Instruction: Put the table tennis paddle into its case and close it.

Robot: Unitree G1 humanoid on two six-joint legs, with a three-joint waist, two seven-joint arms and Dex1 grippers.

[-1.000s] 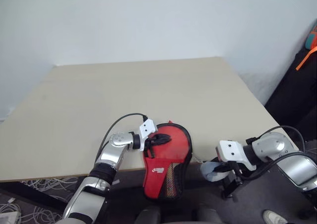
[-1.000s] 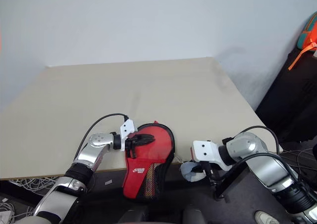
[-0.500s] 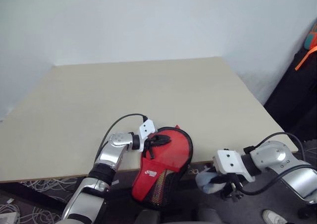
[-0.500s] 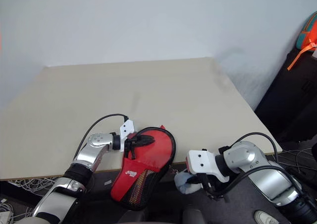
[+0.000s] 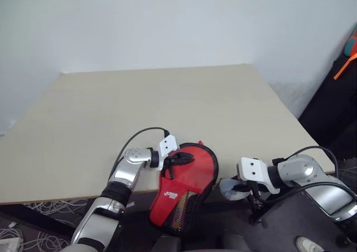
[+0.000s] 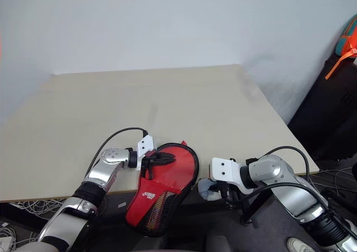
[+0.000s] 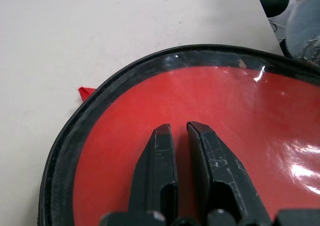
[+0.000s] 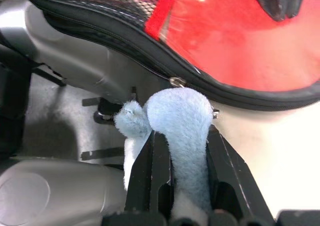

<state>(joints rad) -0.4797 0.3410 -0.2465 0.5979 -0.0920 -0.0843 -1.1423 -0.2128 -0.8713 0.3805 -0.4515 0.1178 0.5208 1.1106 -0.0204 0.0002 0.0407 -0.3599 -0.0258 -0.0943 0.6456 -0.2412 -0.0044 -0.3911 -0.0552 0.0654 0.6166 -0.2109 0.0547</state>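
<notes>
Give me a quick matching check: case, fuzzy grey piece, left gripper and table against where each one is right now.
Things:
1. case
2. fuzzy grey piece
3. left gripper
4. table

States:
A. pinched between the right gripper's fingers
B. shut, over the clear red side
C. half off the near edge, mesh end hanging
D. bare tan top, by the wall

Pairs: 1-C, 2-A, 3-B, 4-D
</notes>
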